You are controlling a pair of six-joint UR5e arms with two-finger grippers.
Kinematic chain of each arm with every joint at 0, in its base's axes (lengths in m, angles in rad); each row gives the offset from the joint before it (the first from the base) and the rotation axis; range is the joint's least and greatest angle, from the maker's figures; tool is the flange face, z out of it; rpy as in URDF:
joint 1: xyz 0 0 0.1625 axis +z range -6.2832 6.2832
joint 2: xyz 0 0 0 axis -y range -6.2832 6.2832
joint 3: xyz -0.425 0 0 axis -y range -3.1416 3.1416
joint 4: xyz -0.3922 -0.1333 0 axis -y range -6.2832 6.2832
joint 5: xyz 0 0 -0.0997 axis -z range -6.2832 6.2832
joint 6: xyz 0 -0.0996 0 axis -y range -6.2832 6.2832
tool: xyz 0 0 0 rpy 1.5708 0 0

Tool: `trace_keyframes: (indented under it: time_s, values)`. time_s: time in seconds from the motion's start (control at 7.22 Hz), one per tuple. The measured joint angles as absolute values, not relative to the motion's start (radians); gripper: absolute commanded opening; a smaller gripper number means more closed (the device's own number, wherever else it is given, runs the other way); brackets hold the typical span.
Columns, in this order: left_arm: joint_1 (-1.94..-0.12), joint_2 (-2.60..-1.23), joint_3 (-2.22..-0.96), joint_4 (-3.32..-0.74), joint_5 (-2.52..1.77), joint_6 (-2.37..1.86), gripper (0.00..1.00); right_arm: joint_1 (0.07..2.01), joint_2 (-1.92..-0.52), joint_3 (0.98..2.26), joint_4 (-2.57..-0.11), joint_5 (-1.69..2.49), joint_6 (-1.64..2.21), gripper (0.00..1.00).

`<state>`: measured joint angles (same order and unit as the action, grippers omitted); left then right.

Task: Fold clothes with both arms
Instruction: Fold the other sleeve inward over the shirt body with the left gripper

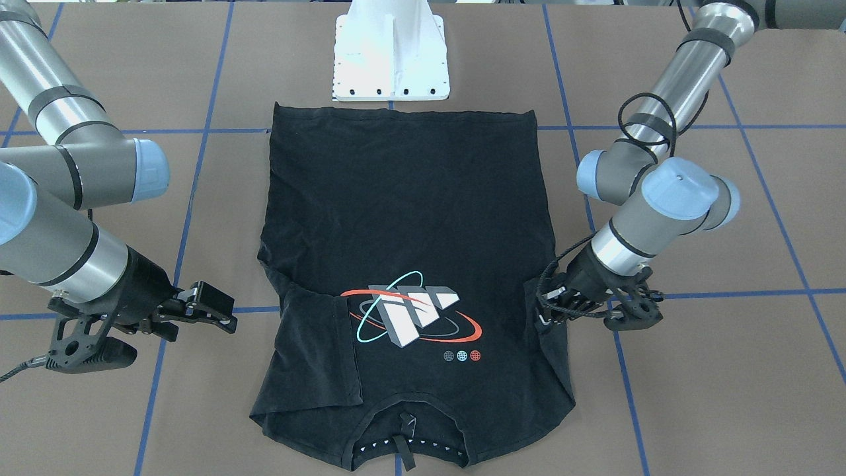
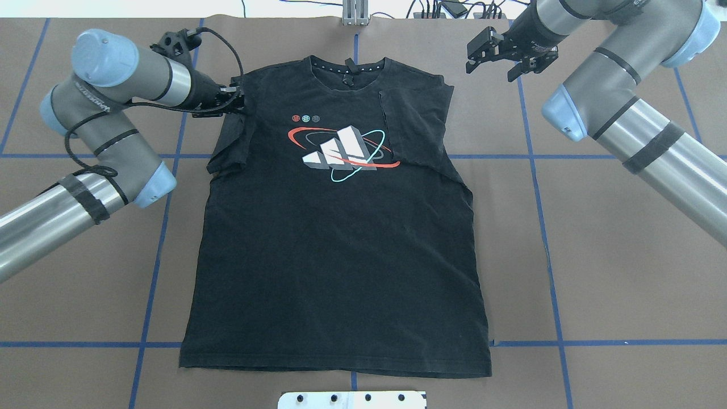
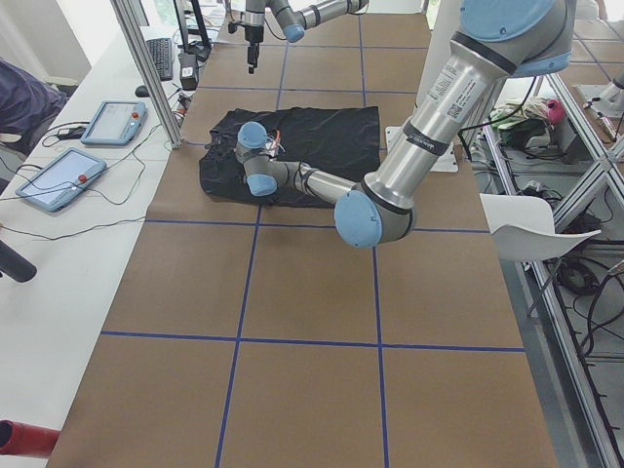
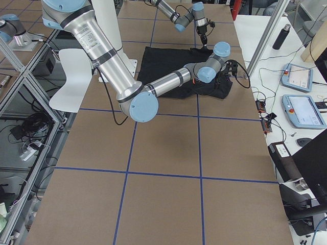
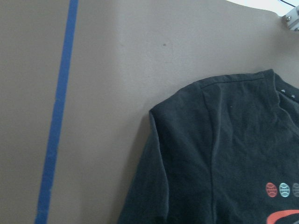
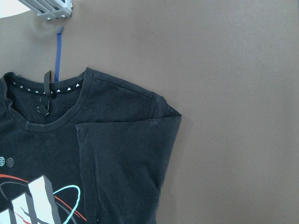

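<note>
Folding sleeves in: shirt (image 2: 341,238) lies flat, logo (image 2: 341,149) up, at centre of table (image 2: 596,255), right sleeve (image 2: 412,125) already over the chest, right gripper (image 2: 485,57) spread and clear, left gripper (image 2: 238,105) apparently pinching left sleeve (image 2: 227,145) — next, carry it inward, then release.

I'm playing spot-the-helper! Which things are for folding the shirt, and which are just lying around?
For the job: black T-shirt, left gripper, right gripper.
Just lying about: white pedestal base, tablets, dark bottle.
</note>
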<state>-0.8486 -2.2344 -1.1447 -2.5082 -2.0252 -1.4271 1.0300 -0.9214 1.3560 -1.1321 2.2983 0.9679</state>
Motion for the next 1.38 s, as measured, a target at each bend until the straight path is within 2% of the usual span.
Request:
trace_keyframes:
  time_s: [0.42, 0.69, 0.83, 0.97, 1.38]
  values:
    - [-0.796, -2.417, -0.978, -2.517, -1.913, -1.585, 0.00, 1.031, -0.925, 1.356, -1.131, 2.305, 0.967, 1.00]
    - [-0.790, -2.467, -0.947, -2.522, -1.890, -1.657, 0.00, 1.031, -0.930, 1.356, -1.131, 2.308, 0.966, 1.00]
    - [-0.789, -2.475, -0.943, -2.523, -1.884, -1.670, 0.25, 1.031, -0.932, 1.357, -1.131, 2.307, 0.966, 1.00]
    - [-0.789, -2.476, -0.942, -2.523, -1.881, -1.674, 0.99, 1.031, -0.933, 1.357, -1.131, 2.307, 0.966, 1.00]
    - [-0.790, -2.473, -0.955, -2.532, -1.882, -1.665, 1.00, 1.031, -0.935, 1.355, -1.131, 2.312, 0.967, 1.00]
